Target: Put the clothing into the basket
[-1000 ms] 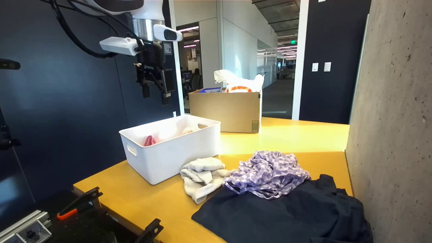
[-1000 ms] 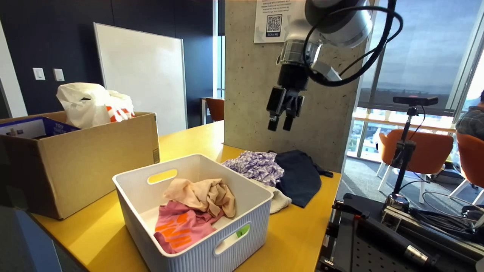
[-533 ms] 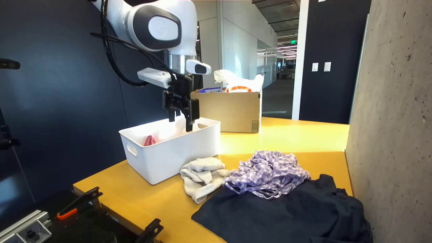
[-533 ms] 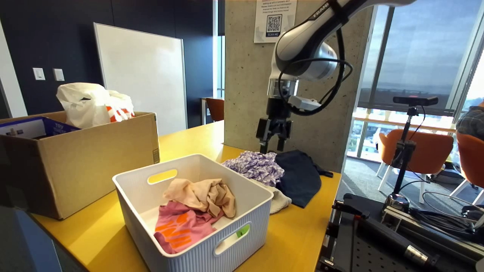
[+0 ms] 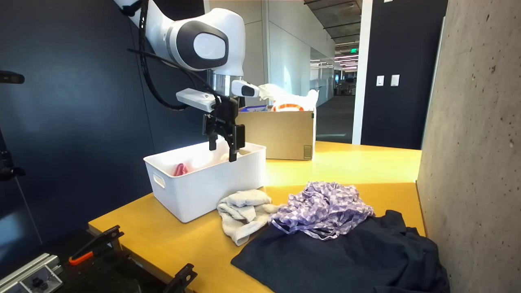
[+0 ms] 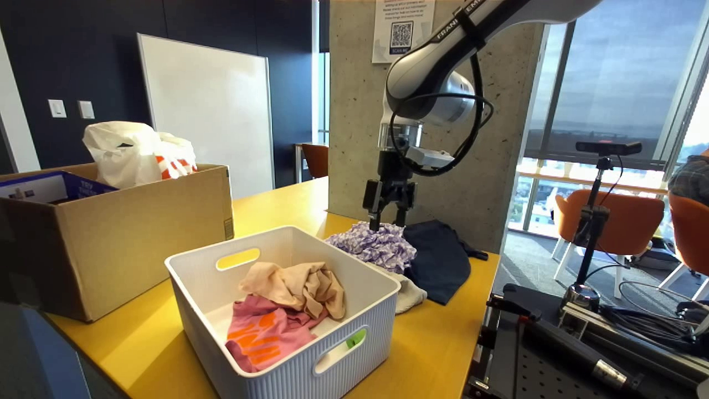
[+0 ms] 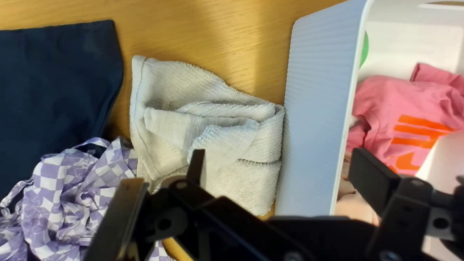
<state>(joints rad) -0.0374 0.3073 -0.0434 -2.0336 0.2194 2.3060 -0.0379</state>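
One claw [image 5: 223,153], spread wide, seemingly above basket [image 5: 220,187] rim, cream garment [image 7: 224,141] just outside

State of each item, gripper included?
Gripper: open, empty
White plastic bin: open-topped, upright
Pink orange-printed garment: crumpled, in bin
Beige garment: bunched, in bin
Cream cloth: loosely folded, outside bin
Purple-white checked garment: bunched, outside bin
Navy garment: spread out, partly covered
Cardboard box: open

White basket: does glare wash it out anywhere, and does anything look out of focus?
In an exterior view, the basket is washed out in patches inside, and glare pales the table beside it; in the wrist view, the gripper looks dark and soft-edged, while the cream cloth shows its texture clearly.
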